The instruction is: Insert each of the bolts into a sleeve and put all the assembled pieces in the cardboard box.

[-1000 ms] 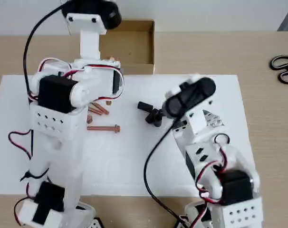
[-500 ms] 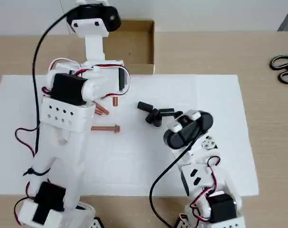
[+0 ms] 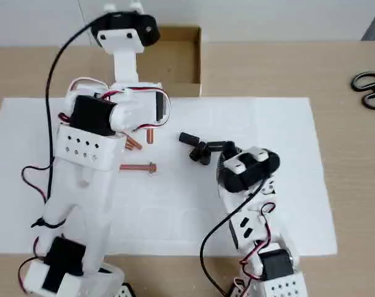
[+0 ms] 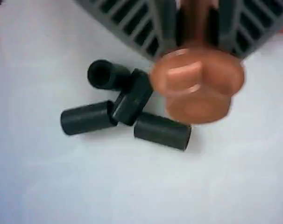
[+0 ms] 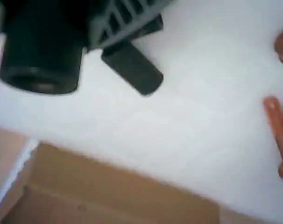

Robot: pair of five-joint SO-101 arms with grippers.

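On the white sheet [image 3: 286, 210], at the left, a loose bolt [image 3: 138, 167] lies flat beside the left arm, and the tip of a second bolt [image 3: 133, 144] pokes out from under that arm. Just beyond them the left gripper [image 3: 149, 127] is clamped on a copper bolt [image 4: 197, 86], shaft between the fingers, head hanging down above the paper. The cardboard box [image 3: 175, 77] stands behind it, off the sheet's far edge. Further right, a cluster of black sleeves [image 4: 132, 95] lies on the paper – some touching, one at an angle across its neighbours. Right beside the cluster is the right gripper [image 3: 228, 150], closed around one sleeve [image 5: 38, 51] with its open bore showing; another sleeve [image 5: 132, 69] lies on the paper just past it. Far right, on the bare wooden table [image 3: 348, 161], rest the scissors [image 3: 370, 90] – well apart from everything else.
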